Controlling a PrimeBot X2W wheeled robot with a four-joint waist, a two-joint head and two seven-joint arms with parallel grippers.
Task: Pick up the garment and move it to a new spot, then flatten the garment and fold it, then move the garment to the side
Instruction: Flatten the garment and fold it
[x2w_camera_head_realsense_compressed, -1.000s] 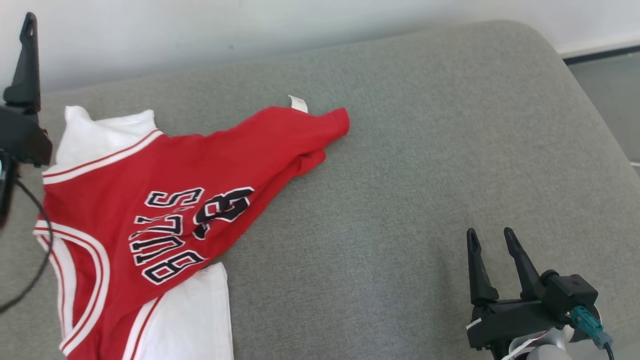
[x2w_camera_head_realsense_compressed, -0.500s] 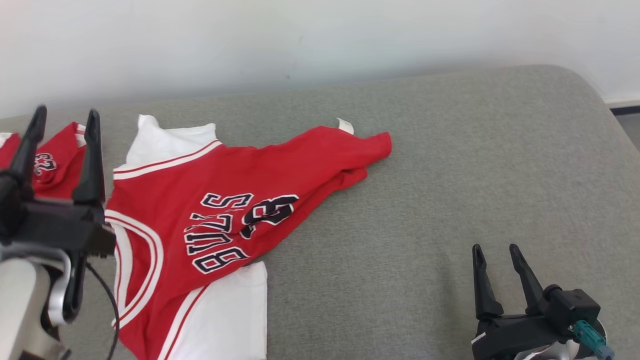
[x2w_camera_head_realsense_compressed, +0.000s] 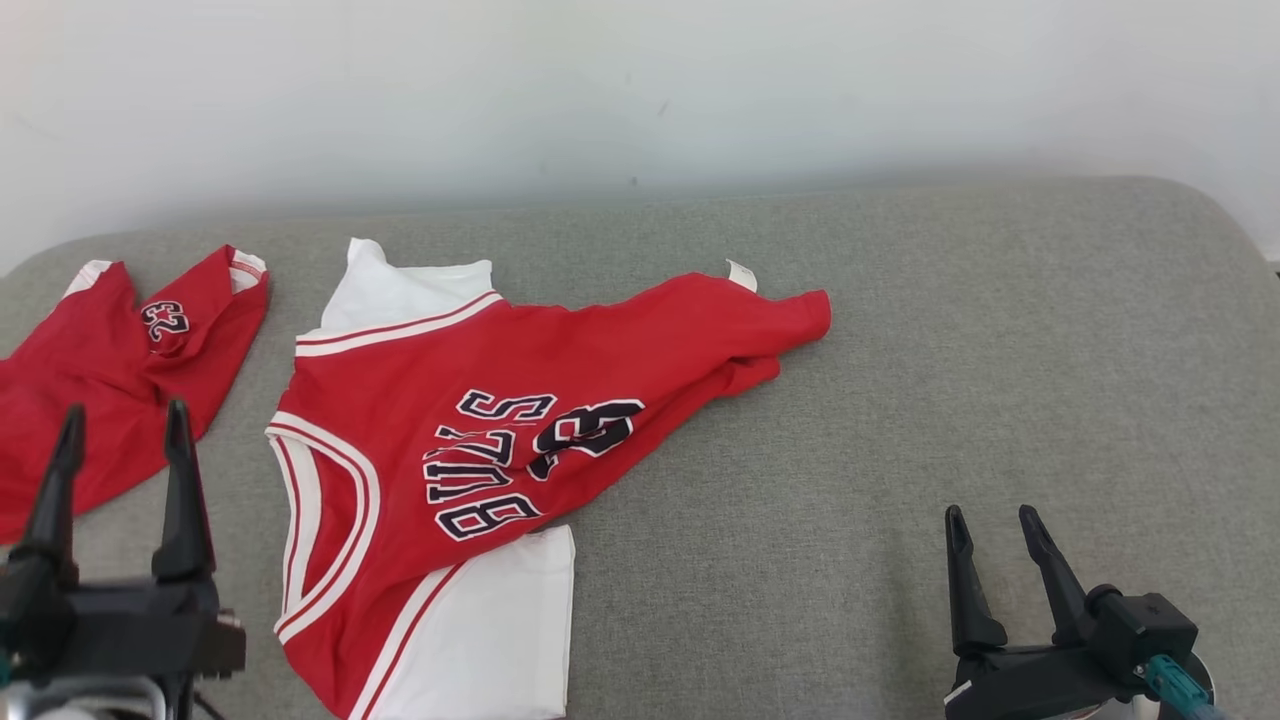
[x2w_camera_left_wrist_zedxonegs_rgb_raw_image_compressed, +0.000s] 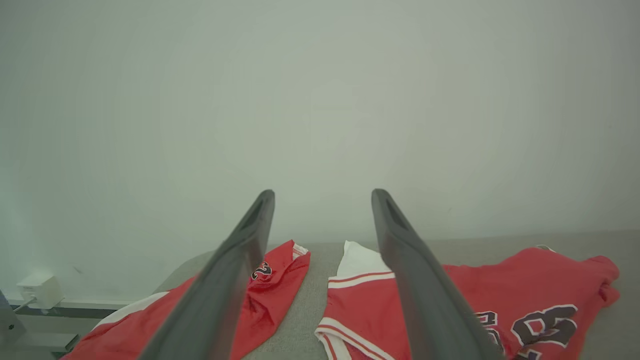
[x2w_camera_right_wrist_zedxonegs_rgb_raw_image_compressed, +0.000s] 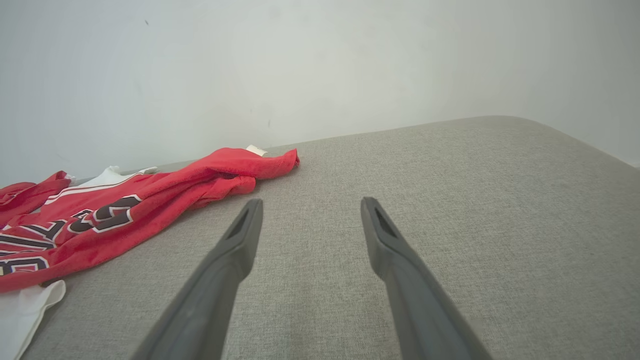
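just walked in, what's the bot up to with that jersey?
Nothing is held yet. The left gripper and right gripper hover over the grey cushion, jaws open. The red jersey lies rumpled on it, closer to the left gripper, neither flattened nor folded. A second red garment lies further left.

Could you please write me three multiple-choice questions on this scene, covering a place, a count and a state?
1. On which side of the Bulls jersey, by the robot's own sides, does the smaller red garment lie?
A. left
B. right
C. on top of it
2. How many red garments lie on the grey cushion?
A. one
B. two
C. three
3. How is the right gripper?
A. open and empty
B. shut on the jersey
C. shut and empty
Answers: 1 A, the head view shows it left of the jersey, apart from it. 2 B, the jersey and the smaller garment. 3 A, its jaws stand apart over bare cushion.
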